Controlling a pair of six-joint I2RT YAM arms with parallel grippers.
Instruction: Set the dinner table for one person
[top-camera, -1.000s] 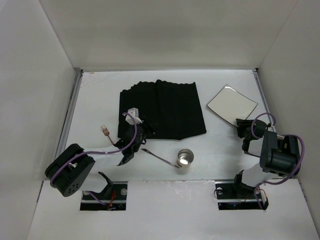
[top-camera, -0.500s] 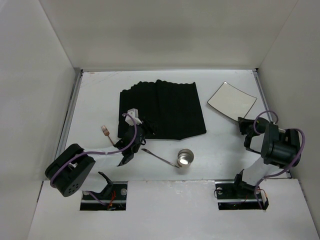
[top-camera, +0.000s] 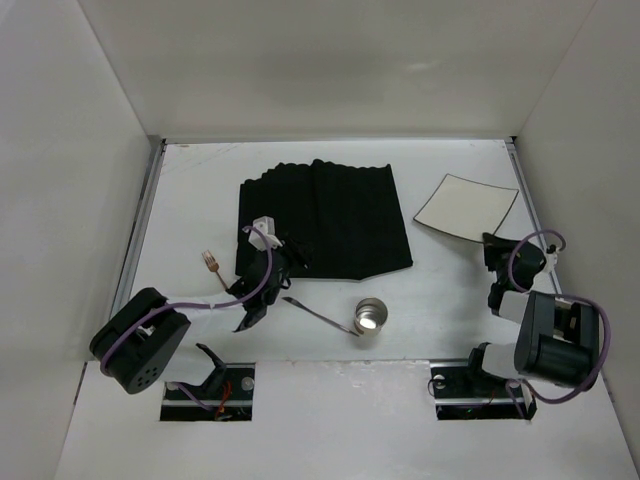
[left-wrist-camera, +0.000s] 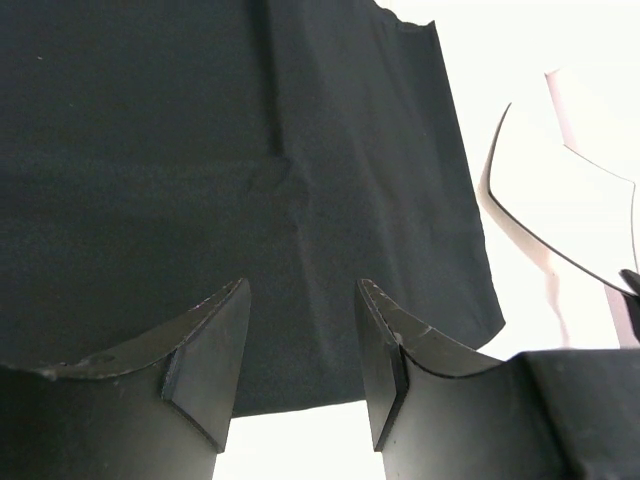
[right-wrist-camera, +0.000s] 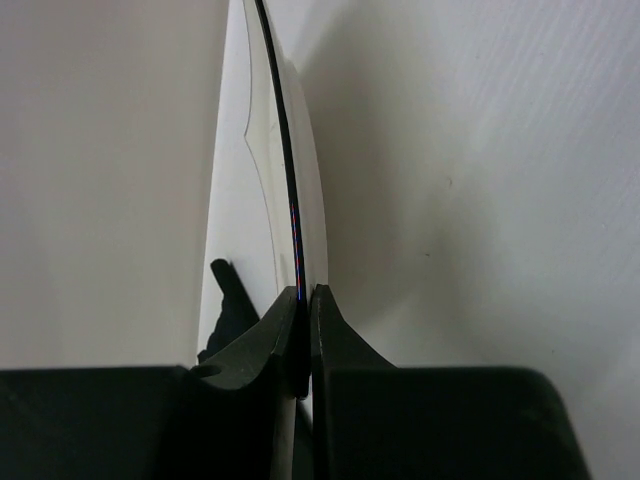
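Note:
A square white plate (top-camera: 466, 207) with a dark rim sits at the back right of the dinner table (top-camera: 190, 190). My right gripper (top-camera: 493, 245) is shut on its near edge. The right wrist view shows the plate (right-wrist-camera: 290, 200) edge-on, pinched between the right gripper's (right-wrist-camera: 305, 295) fingertips. A black placemat (top-camera: 325, 215) lies in the middle. My left gripper (top-camera: 286, 256) hangs open at its near left corner, holding nothing. In the left wrist view, the left gripper (left-wrist-camera: 300, 290) frames the placemat (left-wrist-camera: 200, 150), with the plate (left-wrist-camera: 560, 220) at the right.
A fork (top-camera: 211, 262) lies left of the placemat. A long utensil (top-camera: 320, 315) and a metal cup (top-camera: 371, 317) sit in front of it. Grey rails (top-camera: 140, 230) line the table's sides, and white walls close it in.
My right gripper has shut on the plate's near edge, and the right arm has swung right, shifting and tilting the plate. The left arm has not moved.

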